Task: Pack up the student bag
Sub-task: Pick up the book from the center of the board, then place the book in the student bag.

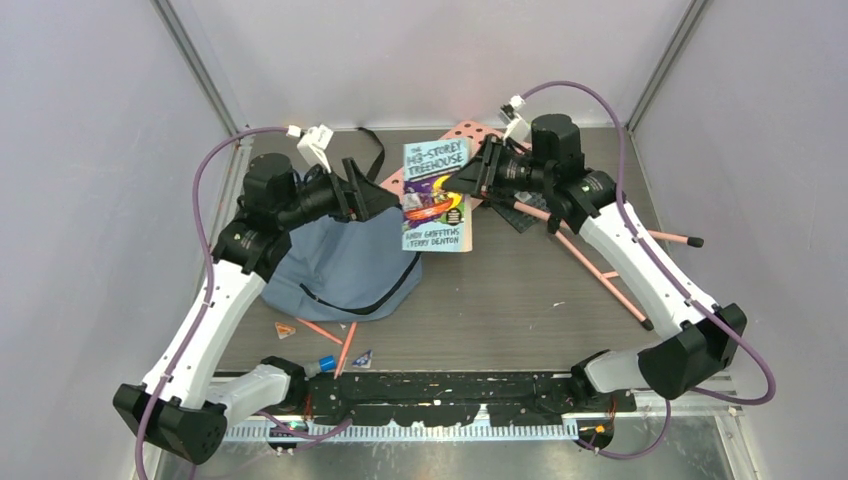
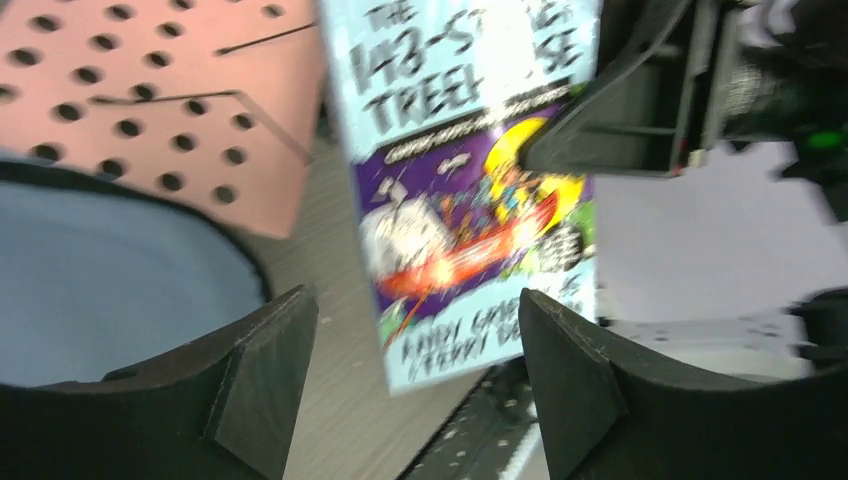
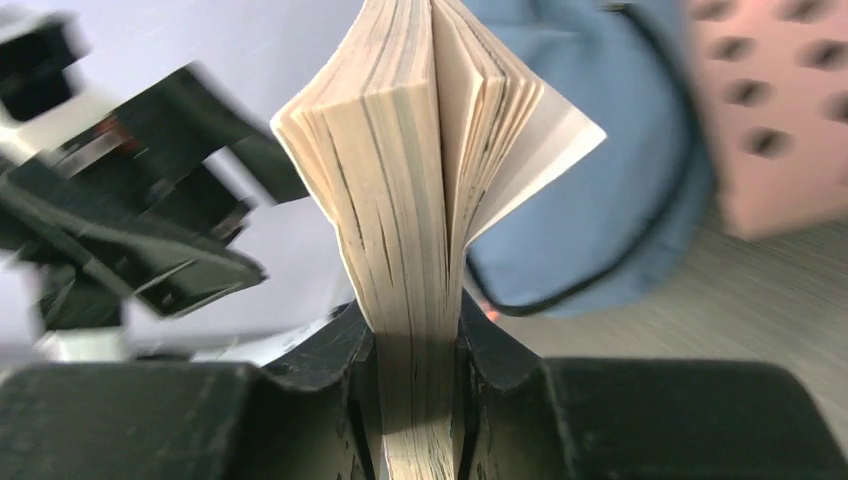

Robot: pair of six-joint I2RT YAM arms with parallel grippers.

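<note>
Top view, bag: the student bag (image 1: 335,270) lies slumped on the left half of the table (image 1: 520,300), partly under the left arm.
Top view, book: the book (image 1: 437,195) hangs cover-up between the two arms, with the right gripper (image 1: 470,180) at its right edge and its lower left corner over the bag's rim.
Top view, room: a pink perforated board (image 1: 470,132) lies just behind the book; pink tubes with black end caps lie beside the right arm; bare tabletop shows in front of the book.
Left wrist: the left gripper (image 2: 415,370) is spread wide, touching nothing. The book hangs beyond the gap, the bag's black-edged rim to the left.
Right wrist: here the book's page edges show, pinched tight between the fingers (image 3: 330,370), the leaves fanning apart above and the bag behind.
</note>
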